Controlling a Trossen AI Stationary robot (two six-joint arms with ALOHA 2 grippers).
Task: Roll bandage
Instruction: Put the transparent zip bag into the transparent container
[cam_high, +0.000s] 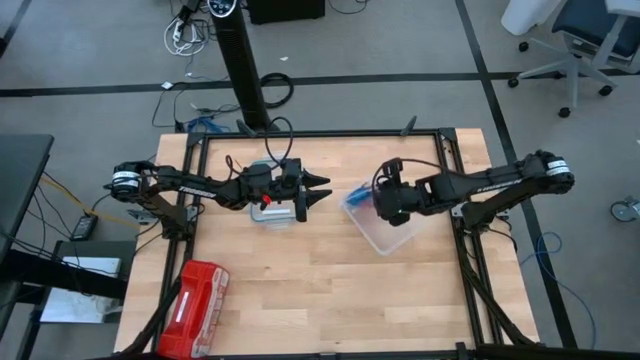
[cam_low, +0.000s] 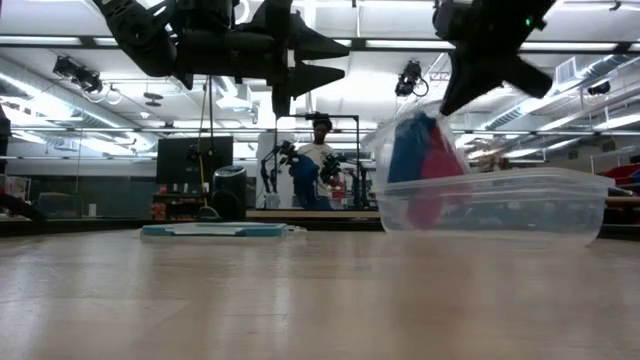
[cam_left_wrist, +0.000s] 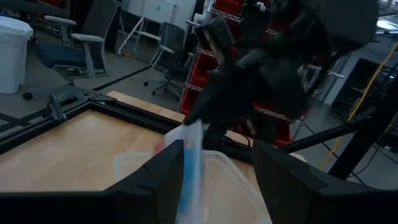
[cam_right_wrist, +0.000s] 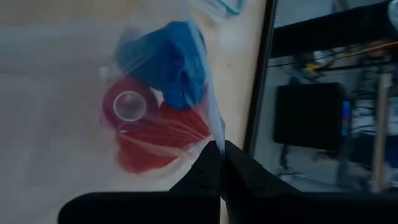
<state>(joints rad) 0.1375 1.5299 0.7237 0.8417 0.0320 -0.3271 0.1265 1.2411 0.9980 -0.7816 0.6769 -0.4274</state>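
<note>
The blue bandage (cam_right_wrist: 165, 59) is bunched inside a clear plastic bag (cam_low: 420, 150) together with red rolls (cam_right_wrist: 149, 130). My right gripper (cam_right_wrist: 219, 149) is shut on the bag over a clear plastic container (cam_high: 390, 232) at the table's right middle. The bag's lower part reaches down inside the container (cam_low: 490, 205). My left gripper (cam_high: 322, 190) hovers level above the table's middle, open, with nothing between its fingers. It points toward the bag (cam_left_wrist: 193, 155). My right gripper pinches the clear bag's upper edge (cam_right_wrist: 212, 132) between its two fingers. The fingers slant down at it from the table's right side. The bag hangs below them with the blue bandage and red rolls inside, its lower part within the container's walls.
A red zip pouch (cam_high: 195, 305) lies near the table's front left corner. A white and grey object (cam_high: 270, 210) sits under my left arm. A black frame (cam_high: 445, 135) edges the table. A person (cam_low: 318, 150) stands in the room behind.
</note>
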